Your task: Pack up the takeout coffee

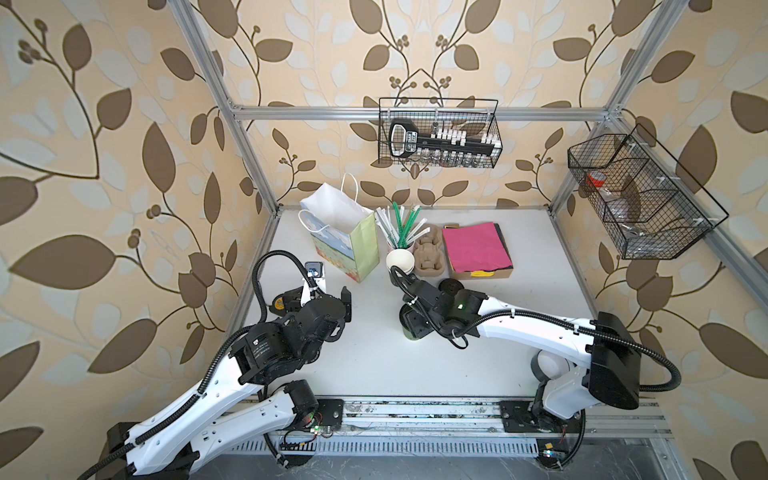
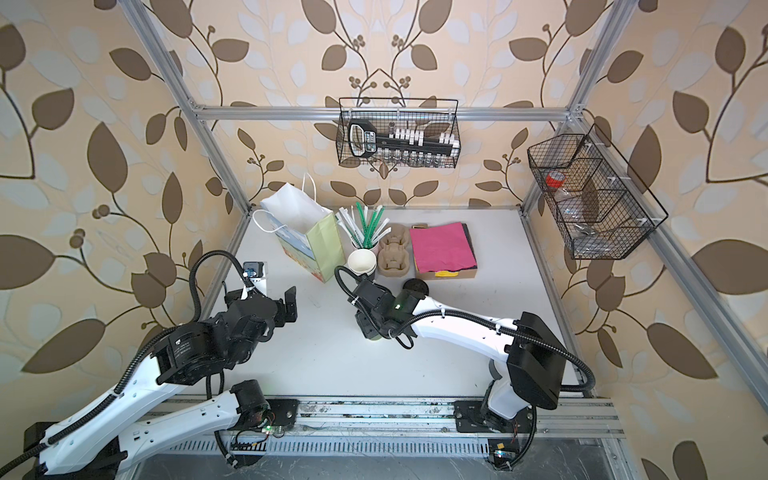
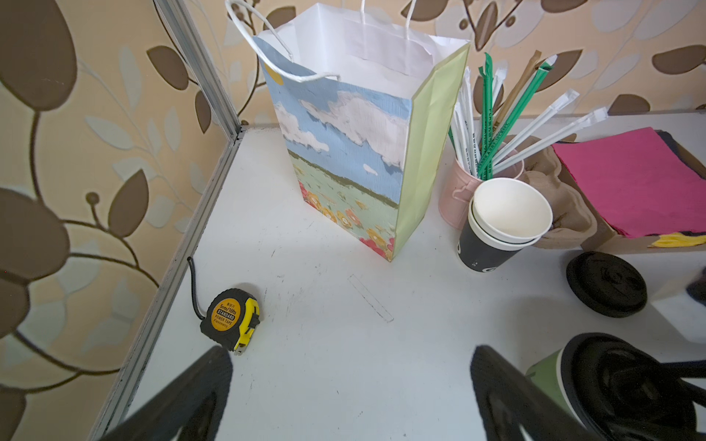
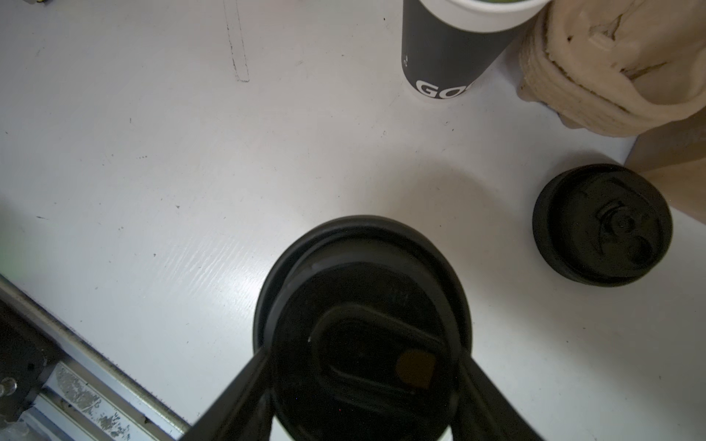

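Standing at 6 o'clock from the stacked cups, the takeout coffee is clasped at its lid by the right gripper; left gripper gapes. Likely light, crushable: hold the stiff rim.

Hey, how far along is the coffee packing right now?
Done: the takeout coffee already wears its black lid. In hand: the right pincer looks closed on that lid, with the coffee apparently standing on the table, short of the paper bag. Left: carry it to the bag, which stands open, and lower it in. The left pincer is open and holds nothing.
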Motion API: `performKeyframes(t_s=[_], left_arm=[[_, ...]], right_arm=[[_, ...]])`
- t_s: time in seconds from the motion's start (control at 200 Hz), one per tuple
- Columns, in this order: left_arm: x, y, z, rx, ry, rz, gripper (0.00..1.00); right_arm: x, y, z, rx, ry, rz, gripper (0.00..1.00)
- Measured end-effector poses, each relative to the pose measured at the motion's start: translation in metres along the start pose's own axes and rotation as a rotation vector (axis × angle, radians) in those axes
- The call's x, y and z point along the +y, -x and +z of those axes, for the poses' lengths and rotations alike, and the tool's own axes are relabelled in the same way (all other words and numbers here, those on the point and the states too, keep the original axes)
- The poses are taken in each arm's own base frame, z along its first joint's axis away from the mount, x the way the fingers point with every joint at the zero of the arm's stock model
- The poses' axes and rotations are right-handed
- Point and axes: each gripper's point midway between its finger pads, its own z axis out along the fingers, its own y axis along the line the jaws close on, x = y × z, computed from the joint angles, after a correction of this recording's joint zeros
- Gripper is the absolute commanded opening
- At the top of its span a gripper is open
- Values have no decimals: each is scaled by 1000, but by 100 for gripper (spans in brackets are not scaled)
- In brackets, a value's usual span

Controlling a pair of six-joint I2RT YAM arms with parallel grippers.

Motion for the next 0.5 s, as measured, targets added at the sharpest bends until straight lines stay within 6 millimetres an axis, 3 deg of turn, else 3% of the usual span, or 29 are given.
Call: performKeyframes(t_s=[0.5], left_arm=[[-3,-3,3,22,-3,8,99]], right_arm=[[-2,-1,0,59,30,-42,64]])
